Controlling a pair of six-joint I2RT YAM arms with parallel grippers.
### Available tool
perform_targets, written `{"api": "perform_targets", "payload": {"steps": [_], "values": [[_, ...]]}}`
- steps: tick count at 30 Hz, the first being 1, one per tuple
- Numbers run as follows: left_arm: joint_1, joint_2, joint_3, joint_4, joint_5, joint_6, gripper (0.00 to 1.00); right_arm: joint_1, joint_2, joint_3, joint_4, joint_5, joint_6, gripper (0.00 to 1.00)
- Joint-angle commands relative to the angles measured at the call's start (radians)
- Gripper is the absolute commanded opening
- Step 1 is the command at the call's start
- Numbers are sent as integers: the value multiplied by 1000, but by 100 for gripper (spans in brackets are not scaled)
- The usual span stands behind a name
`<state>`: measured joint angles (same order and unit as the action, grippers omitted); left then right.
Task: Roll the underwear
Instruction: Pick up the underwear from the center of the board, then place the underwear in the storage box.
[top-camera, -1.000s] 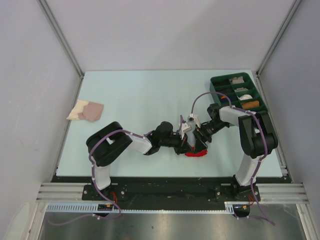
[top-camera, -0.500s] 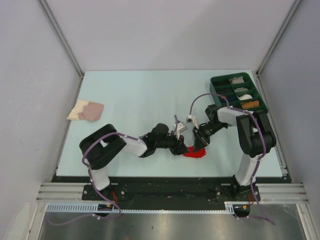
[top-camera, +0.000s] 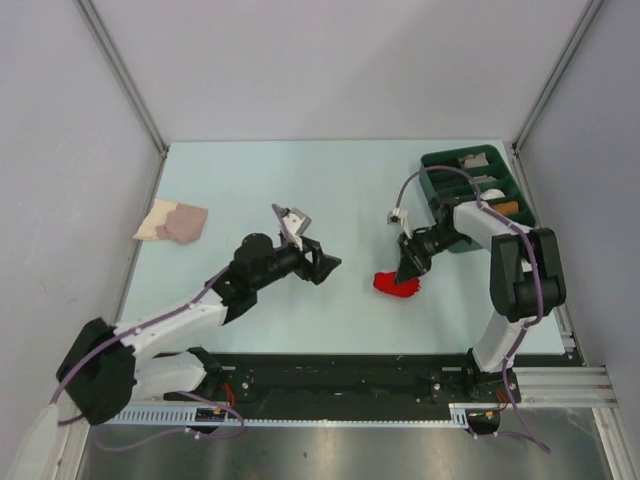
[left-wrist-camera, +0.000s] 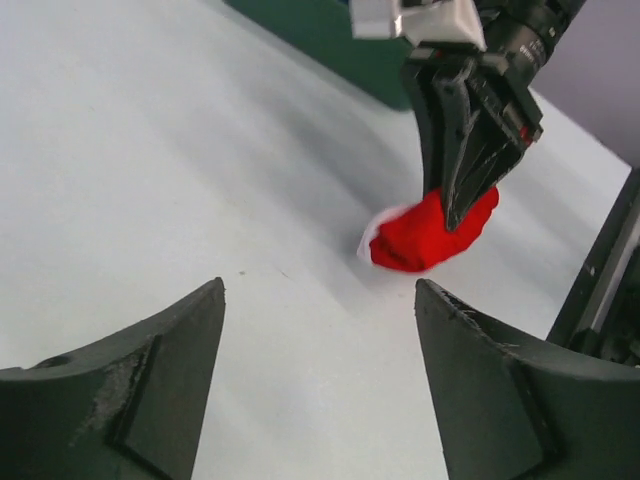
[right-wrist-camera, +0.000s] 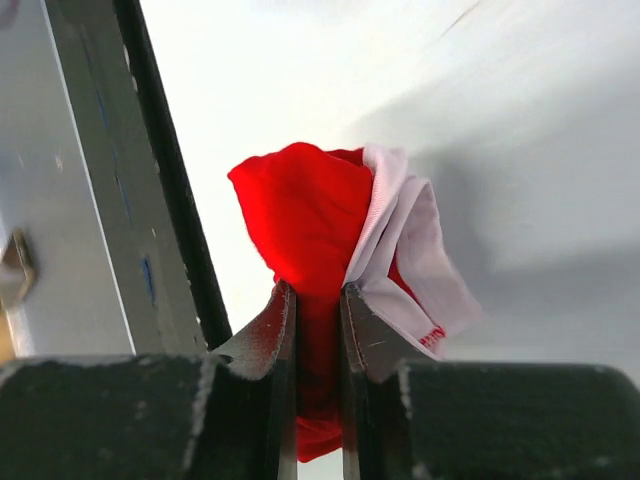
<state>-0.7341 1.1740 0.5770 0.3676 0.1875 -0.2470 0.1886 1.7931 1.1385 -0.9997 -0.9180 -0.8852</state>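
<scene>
The underwear (right-wrist-camera: 320, 230) is bunched into a small red wad with a flap of white trim hanging off one side. Seen against the table (top-camera: 300, 190), it is a little nearer the arm bases than the green tray (top-camera: 432, 160), toward the table's middle. The right gripper (top-camera: 408, 272) holds it from the tray side, and its fingers are pressed nearly together on a fold of red fabric at the top of the wad. Whether the wad rests on the table or is lifted just clear of it is hard to tell. The left gripper (left-wrist-camera: 320, 290) is much farther from the tray, well apart from the wad, with its fingers spread and nothing between them. The fabric looks thin, very light and completely limp. It should crumple instead of holding a shape, sag around any single pinch, and slide easily over the smooth tabletop. A grip on one loose fold will probably drag out a single layer and undo the bundle. The safer hold is likely across the thick middle of the roll, squeezing all the layers at once, with the white flap tucked under so it cannot spring open.
</scene>
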Motion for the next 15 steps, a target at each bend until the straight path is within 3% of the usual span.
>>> {"api": "perform_targets", "payload": {"steps": [1, 8, 15], "values": [[85, -201, -51, -120, -16, 34, 82, -98, -115, 138, -36, -85, 69, 0], [167, -483, -74, -301, -51, 47, 95, -291, -103, 400, -65, -52, 77, 0], [173, -513, -114, -297, 82, 17, 95, -428, 182, 901, -338, 36, -107, 1]]}}
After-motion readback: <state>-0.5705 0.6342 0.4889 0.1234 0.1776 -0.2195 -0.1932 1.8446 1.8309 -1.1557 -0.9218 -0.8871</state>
